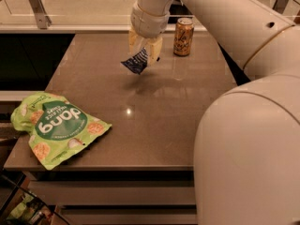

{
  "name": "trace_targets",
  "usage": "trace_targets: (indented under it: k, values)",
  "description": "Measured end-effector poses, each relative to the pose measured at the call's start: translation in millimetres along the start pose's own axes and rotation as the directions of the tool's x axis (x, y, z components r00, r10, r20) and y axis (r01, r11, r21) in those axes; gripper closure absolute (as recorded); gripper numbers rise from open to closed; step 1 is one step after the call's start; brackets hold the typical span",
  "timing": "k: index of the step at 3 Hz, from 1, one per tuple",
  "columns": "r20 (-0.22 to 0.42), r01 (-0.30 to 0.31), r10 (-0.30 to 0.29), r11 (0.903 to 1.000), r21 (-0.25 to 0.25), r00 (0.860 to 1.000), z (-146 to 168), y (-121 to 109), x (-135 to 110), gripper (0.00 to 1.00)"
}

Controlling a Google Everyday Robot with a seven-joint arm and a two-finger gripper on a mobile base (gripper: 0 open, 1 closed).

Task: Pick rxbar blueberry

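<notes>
The rxbar blueberry (136,61) is a small dark navy-blue bar with white lettering. It hangs tilted in the air above the far middle of the brown table (154,107). My gripper (145,49) points down from the white arm and is shut on the bar's upper end, with its pale fingers (155,47) on either side. The bar's lower end sticks out to the left, clear of the table top.
An orange-gold drink can (183,36) stands upright just right of the gripper near the table's far edge. A large green snack bag (56,127) lies flat at the front left corner. My white arm fills the right side. A rail runs behind the table.
</notes>
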State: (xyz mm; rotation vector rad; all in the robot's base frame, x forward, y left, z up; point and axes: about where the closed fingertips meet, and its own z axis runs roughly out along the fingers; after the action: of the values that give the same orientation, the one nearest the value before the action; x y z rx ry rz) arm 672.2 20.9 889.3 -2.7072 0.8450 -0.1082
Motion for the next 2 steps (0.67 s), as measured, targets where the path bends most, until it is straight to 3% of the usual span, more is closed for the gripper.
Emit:
trace_targets:
  k: [2]
  values:
    - [-0.012,-0.008,0.009,0.9984,0.057,1.0,-42.8,7.1,-4.0,1.0]
